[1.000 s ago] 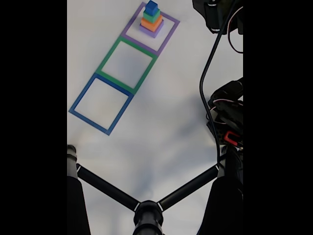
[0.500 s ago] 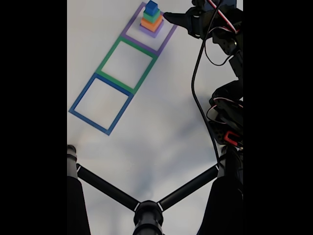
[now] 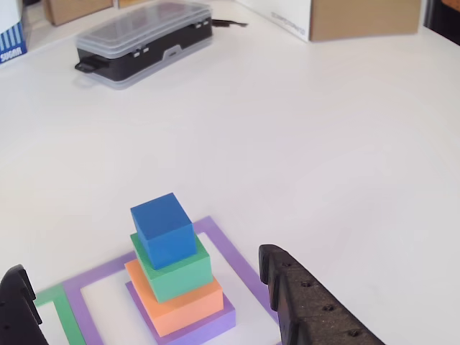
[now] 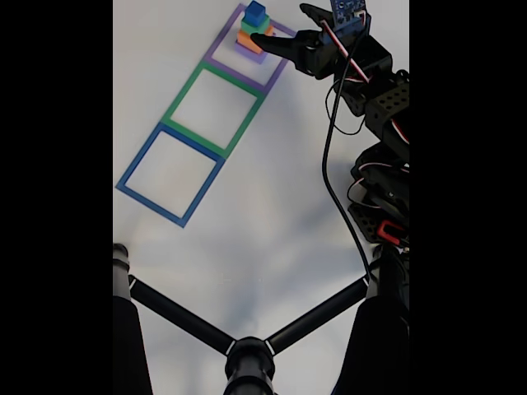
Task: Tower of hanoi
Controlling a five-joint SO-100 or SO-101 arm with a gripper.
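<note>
A small tower of four stacked blocks stands inside the purple square outline (image 4: 251,51) at the far end of the white table (image 4: 272,206): a flat purple slab (image 3: 205,327) at the bottom, an orange block (image 3: 180,302) on it, a green block (image 3: 176,269) above that, and a blue cube (image 3: 162,228) on top, each smaller than the one beneath. In the fixed view the purple outline adjoins a green square outline (image 4: 212,107), which in turn adjoins a blue square outline (image 4: 170,174), and both of those hold nothing. The black two-finger gripper (image 4: 284,26) reaches in from the right of that view with its jaws spread apart, one fingertip (image 4: 262,39) just beside the tower's lower blocks, holding nothing. In the other view the two black fingers (image 3: 305,302) sit either side of the tower, apart from it. A clear-lidded black plastic case (image 3: 144,39) lies well beyond, near a cardboard box (image 3: 363,18).
</note>
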